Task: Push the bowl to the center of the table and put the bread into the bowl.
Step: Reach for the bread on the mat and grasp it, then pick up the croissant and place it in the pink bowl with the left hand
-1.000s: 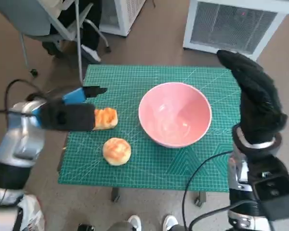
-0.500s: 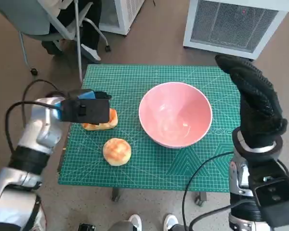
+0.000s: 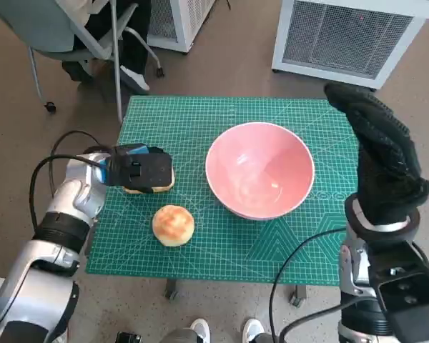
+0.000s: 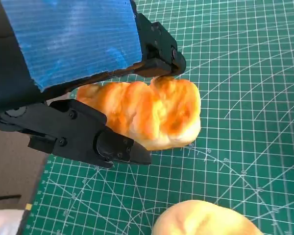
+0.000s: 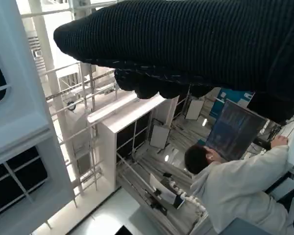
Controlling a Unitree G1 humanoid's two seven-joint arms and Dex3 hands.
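**Left hand at the loaf: bread pickup stage**

With the left hand (image 3: 141, 170) lowered over the long bread (image 4: 147, 115), its black fingers (image 4: 88, 139) straddle the loaf on both long sides. One finger touches the loaf's upper edge in the left wrist view; contact on the other side cannot be confirmed, so whether the grip is closed cannot be told. The loaf rests on the green mat (image 3: 200, 121) near its left edge, long axis running roughly along the line toward the bowl. A round bun (image 3: 173, 224) lies just beside it, nearer the front edge. The pink bowl (image 3: 259, 170) stands right of centre on the mat, empty, well apart from the hand. The right hand (image 3: 382, 161) is raised by the right edge, fingers extended, holding nothing. The left hand is nearer the bread; the carry runs rightward to the bowl.
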